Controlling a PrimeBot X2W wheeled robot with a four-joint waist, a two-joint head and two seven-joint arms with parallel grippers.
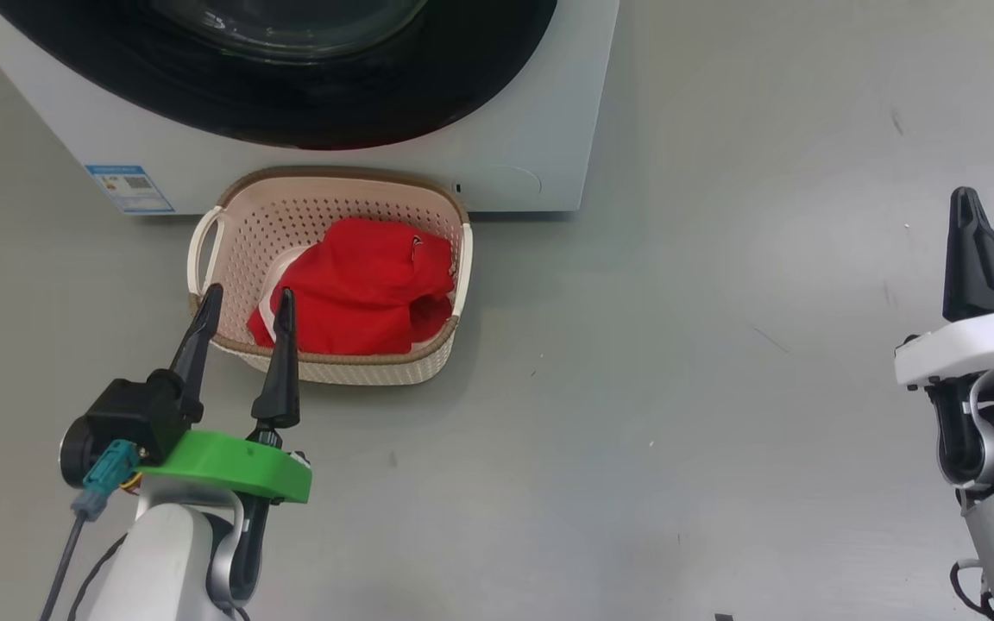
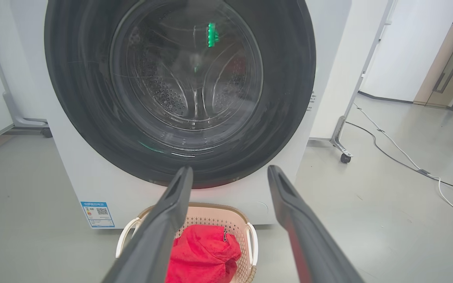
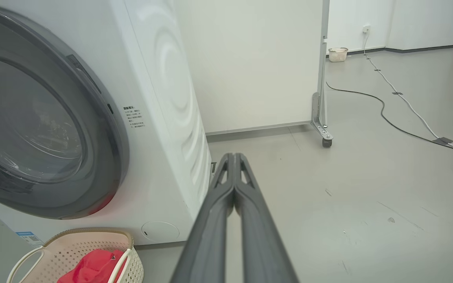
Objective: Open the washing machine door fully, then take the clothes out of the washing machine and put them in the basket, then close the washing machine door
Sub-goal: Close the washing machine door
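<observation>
Since the clothes (image 1: 359,285) lie in the basket (image 1: 242,233) and the washing machine door (image 2: 77,78) looks shut, you seem finished.
Left pincer (image 1: 249,291) spread, empty, near the basket; right pincer (image 1: 965,197) closed on nothing, parked clear, right.

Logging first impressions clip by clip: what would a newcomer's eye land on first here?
First, the bright red clothes heaped in the cream basket, on the floor before the washing machine. Behind, the washing machine door, glossy and black-rimmed, sits shut. The left tool points open at the basket; the right tool stands shut, far right.
</observation>
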